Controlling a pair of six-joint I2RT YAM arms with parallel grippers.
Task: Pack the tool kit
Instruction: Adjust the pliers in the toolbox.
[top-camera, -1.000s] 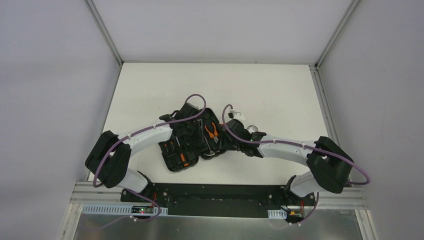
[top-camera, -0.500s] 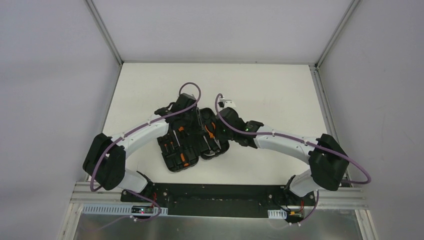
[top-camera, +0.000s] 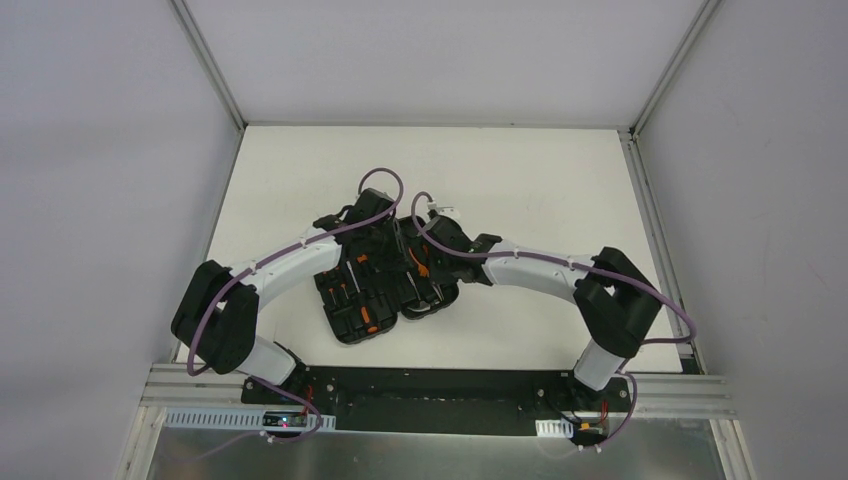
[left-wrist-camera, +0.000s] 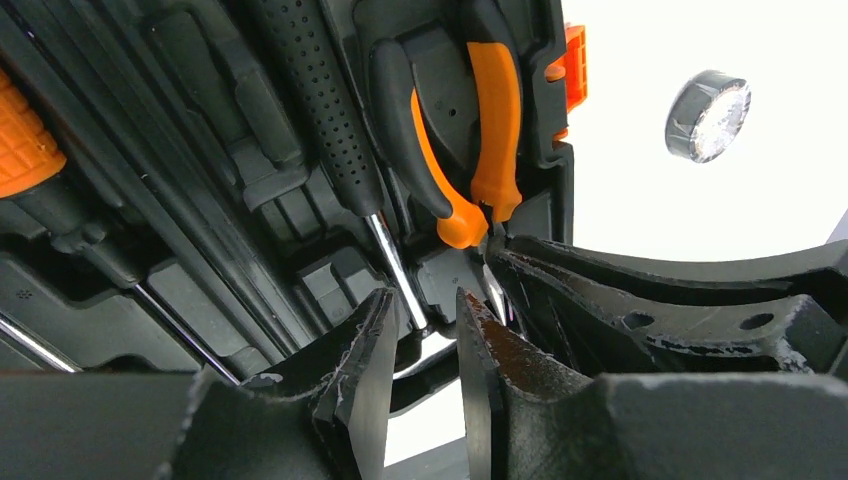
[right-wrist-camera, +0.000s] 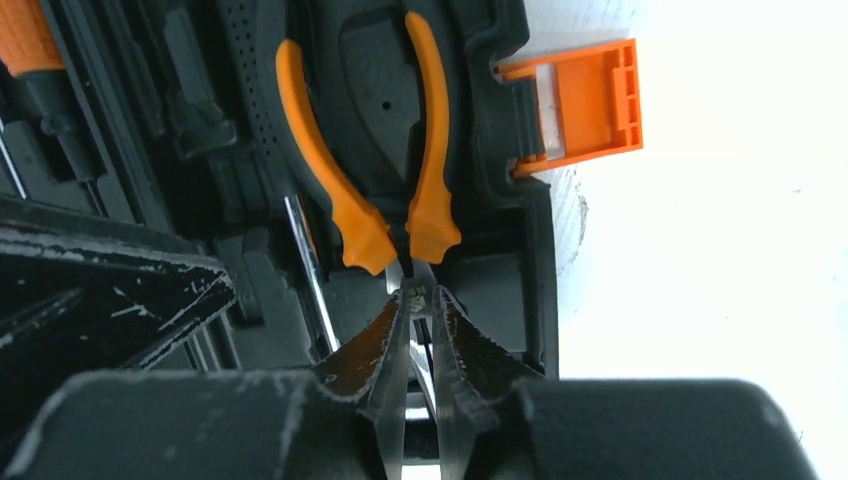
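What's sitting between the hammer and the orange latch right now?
The pliers, then the case rim. The right wrist view shows it: hammer on the left, latch on the right.

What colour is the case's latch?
Orange; the latch shows best in the right wrist view.

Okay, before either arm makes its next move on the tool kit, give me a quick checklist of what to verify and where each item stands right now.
1. Case lies open on the table: ok.
2. Right end effector is closed on the metal nose of the pliers: ok.
3. Pliers are pressed fully down into their slot: cannot tell.
4. Left end effector straddles the steel shaft end of the black-gripped tool; firm grip: cannot tell.
5. Orange latch is swung outward, clear of the case rim: ok.
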